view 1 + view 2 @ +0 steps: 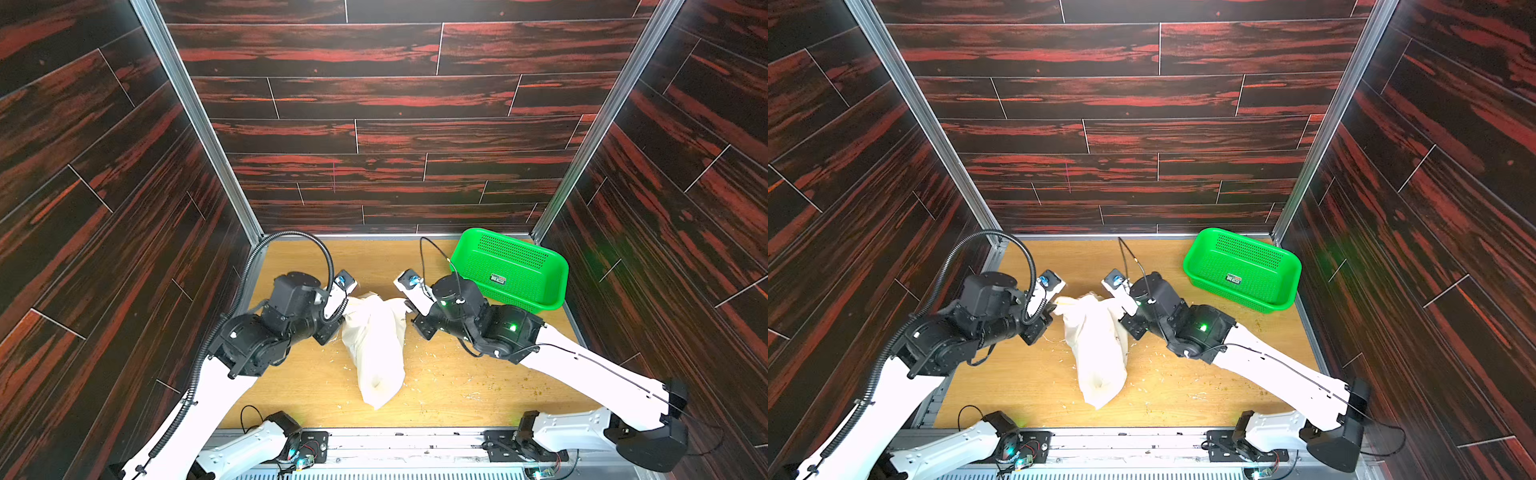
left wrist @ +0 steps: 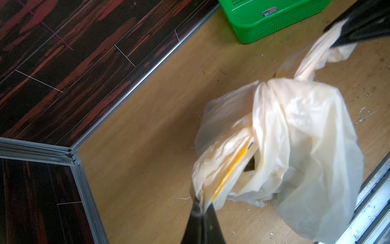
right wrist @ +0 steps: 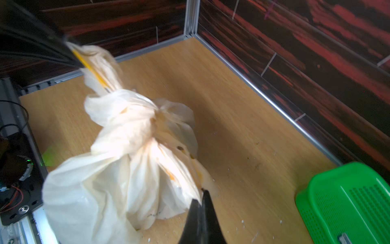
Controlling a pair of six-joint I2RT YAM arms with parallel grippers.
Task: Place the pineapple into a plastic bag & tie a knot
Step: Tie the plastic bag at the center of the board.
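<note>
Right wrist view: a knot point(image 3: 130, 118) is seen formed at the neck of the plastic bag point(image 3: 90, 190). It looks bulky and loose, and is judged not yet pulled down into a small tight lump. One tail is clamped in the left gripper point(image 3: 70, 49) and the opposite tail is pinched by the right gripper point(image 3: 202, 195). Both sets of jaws are closed on plastic, with the tails drawn out to opposite sides. In both top views the bag is found lying at the centre of the wooden table point(image 1: 457, 386), between the two grippers. The pineapple is not seen, but the bag's body is filled out, so it is judged to be inside. The green basket point(image 1: 511, 270) is seen at the back right, well apart from the bag. Bagging is judged done and the knot made. A final tightening pull and the release of both tails are what is left.
</note>
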